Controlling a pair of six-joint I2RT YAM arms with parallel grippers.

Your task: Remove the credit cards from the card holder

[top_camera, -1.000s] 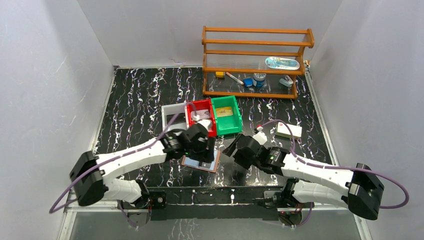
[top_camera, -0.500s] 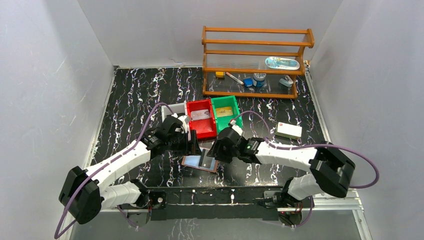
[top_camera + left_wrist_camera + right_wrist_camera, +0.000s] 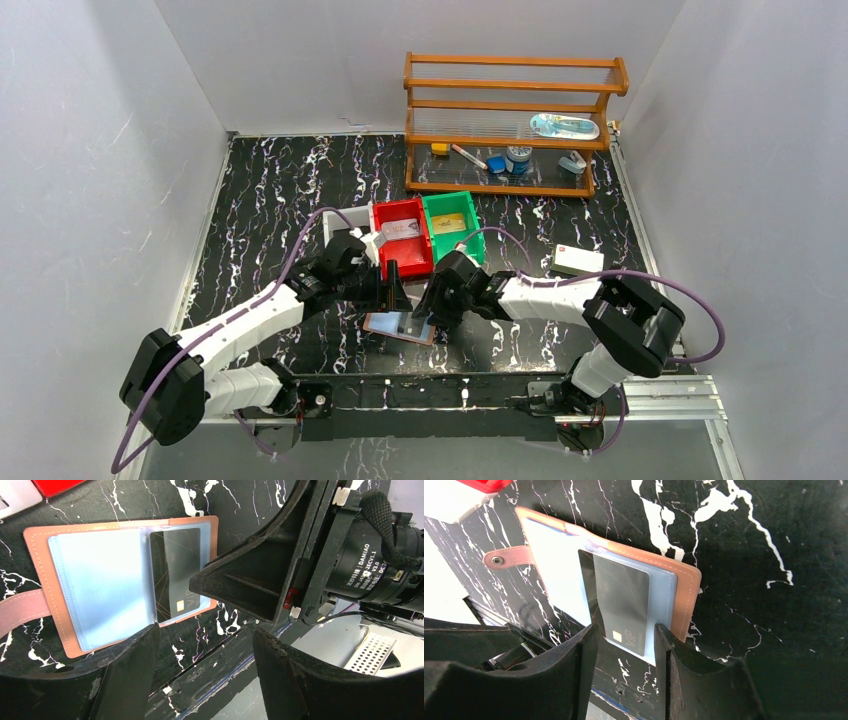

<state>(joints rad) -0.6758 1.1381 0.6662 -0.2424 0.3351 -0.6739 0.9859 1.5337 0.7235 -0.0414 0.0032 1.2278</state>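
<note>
Lying open and flat on the black marbled bench (image 3: pixel 270 190), near its front edge, the card holder (image 3: pixel 398 326) sits between the two hands, just in front of the red bin (image 3: pixel 418 264). A dark card (image 3: pixel 621 602) sticks partway out of one clear pocket (the strap tab (image 3: pixel 506 557) lies out to one side). The right hand (image 3: pixel 625 635) straddles the card's free end, a finger on either side — whether it actually pinches the card I cannot tell. The left hand (image 3: pixel 205 635) hovers spread beside the holder's edge — nothing between its fingers.
</note>
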